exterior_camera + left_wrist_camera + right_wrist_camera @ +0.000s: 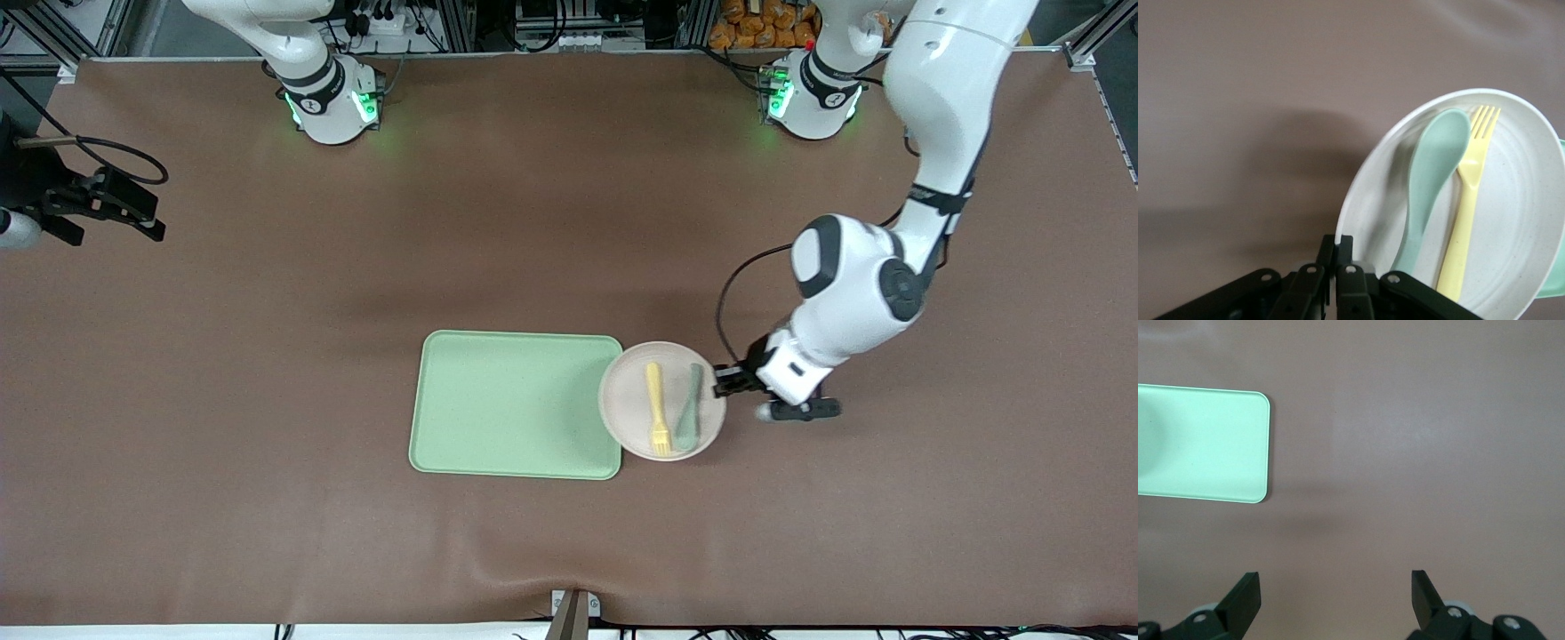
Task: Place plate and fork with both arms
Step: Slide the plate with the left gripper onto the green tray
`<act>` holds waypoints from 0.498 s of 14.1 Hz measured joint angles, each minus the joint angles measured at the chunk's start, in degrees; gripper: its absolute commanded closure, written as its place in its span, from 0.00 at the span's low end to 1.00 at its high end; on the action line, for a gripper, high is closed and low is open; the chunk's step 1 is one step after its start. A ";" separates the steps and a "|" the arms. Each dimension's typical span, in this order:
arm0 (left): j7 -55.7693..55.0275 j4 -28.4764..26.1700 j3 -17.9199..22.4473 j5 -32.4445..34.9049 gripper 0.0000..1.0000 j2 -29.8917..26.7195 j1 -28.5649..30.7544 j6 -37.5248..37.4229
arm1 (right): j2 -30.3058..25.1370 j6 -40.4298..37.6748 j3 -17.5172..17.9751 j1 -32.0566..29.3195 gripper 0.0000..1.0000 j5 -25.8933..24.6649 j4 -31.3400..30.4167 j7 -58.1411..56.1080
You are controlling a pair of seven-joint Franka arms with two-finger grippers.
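The off-white speckled plate [629, 400] is held above the light green tray [507, 400] at the tray's edge toward the left arm's end. The pale yellow fork [657, 407] lies on the plate beside a grey-green spoon [689, 411]. My left gripper [722, 382] is shut on the plate's rim on the side away from the tray. The left wrist view shows the gripper [1336, 243] pinching the plate [1518, 220], which carries the fork [1468, 200] and spoon [1431, 167]. My right gripper [142, 216] waits open and empty at the right arm's end of the table; its wrist view [1336, 587] shows it over bare mat.
The tray [1198, 443] holds nothing. Brown mat covers the whole table. A clamp [573, 613] sits at the table edge nearest the camera. Cables and racks line the edge by the arm bases.
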 measured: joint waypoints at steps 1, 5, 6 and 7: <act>-0.97 3.09 0.06 0.00 1.00 2.65 -2.40 0.01 | 0.00 0.00 -0.01 -0.01 0.00 0.00 0.01 0.00; -2.26 15.57 2.52 0.49 1.00 13.77 -11.39 0.09 | 0.05 0.00 -0.08 -0.01 0.00 0.04 0.01 0.00; -3.10 17.56 2.87 0.53 1.00 15.73 -12.57 0.08 | 0.07 0.00 -0.13 -0.02 0.00 0.13 0.01 0.00; -3.75 18.91 3.09 0.55 1.00 17.17 -13.28 0.08 | 0.09 0.00 -0.20 -0.03 0.00 0.25 0.01 0.00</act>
